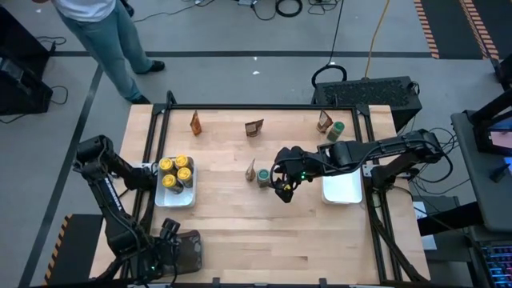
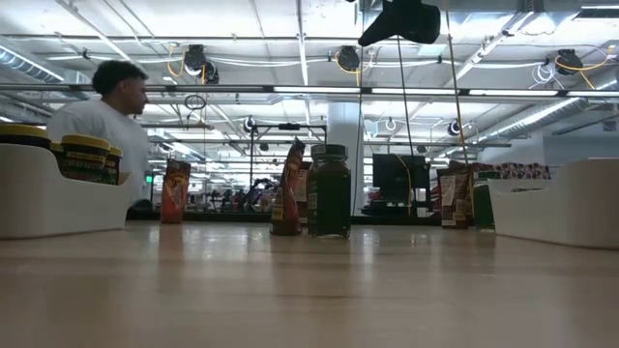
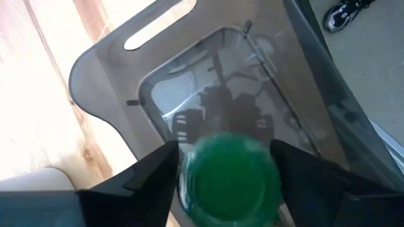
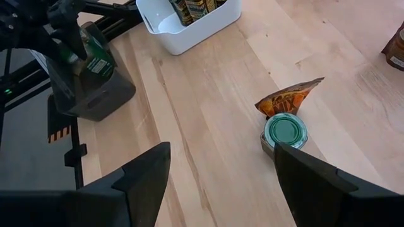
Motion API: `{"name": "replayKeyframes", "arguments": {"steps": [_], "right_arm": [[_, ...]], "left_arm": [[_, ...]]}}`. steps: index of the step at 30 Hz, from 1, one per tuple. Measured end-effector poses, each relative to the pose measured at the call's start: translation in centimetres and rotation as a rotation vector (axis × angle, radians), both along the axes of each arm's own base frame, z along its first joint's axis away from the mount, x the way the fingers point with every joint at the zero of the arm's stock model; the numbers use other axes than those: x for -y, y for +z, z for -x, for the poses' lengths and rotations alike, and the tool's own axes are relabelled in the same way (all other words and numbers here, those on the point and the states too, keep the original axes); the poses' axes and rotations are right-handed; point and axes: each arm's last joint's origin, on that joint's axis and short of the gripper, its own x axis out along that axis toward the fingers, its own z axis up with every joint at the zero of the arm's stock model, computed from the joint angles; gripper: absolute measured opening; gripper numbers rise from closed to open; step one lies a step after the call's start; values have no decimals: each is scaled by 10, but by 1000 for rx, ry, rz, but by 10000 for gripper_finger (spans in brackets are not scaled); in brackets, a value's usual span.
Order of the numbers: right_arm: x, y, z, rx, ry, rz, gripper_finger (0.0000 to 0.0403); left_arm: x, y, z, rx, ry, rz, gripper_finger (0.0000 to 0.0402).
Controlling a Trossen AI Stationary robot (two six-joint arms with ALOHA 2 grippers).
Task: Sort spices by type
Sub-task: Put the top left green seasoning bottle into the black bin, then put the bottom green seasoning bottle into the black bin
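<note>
A: Spices, then. Where do they sit in the high view?

B: Four yellow-lid jars [image 1: 176, 172] stand in the white tray [image 1: 178, 200] at left centre. A green-lid jar [image 1: 263, 175] stands mid-frame, close to a brown-orange packet [image 1: 250, 170] on its left. Two more packets stand along the upper edge of the table [image 1: 240, 232], and a third packet with another green-lid jar sits at the upper right. A second white tray [image 1: 342, 189] lies at right centre.

A: And the jaws?

B: The right gripper [image 4: 221, 167] hovers just beside the mid-frame jar, jaws wide apart, touching nothing; the jar [image 4: 285, 131] shows ahead of its fingers [image 4: 142, 173], lid up, with the packet [image 4: 287, 99] standing close beside it.

A: The left?

B: The left gripper [image 3: 227, 183], at the lower left of the high view, is over the grey tray [image 3: 104, 63]. Its fingers [image 3: 158, 167] flank a green-lid jar [image 3: 230, 170], the lid filling the gap between them. Whether they clamp it or have let go, I cannot tell.
</note>
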Motion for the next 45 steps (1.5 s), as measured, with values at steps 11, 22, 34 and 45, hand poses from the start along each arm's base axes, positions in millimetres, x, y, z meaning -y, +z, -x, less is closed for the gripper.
{"name": "replayKeyframes", "arguments": {"steps": [11, 22, 34, 45], "right_arm": [[0, 0, 0, -1, 5, 5, 265], [0, 0, 0, -1, 5, 5, 265], [0, 0, 1, -2, 31, 32, 265], [10, 15, 33, -70, 13, 134, 265]], "left_arm": [[0, 2, 0, -12, -2, -4, 289], [10, 33, -10, 46, 10, 90, 290], [-30, 77, -75, 212, 121, 20, 290], [-99, 100, -146, 470, 187, -14, 290]]}}
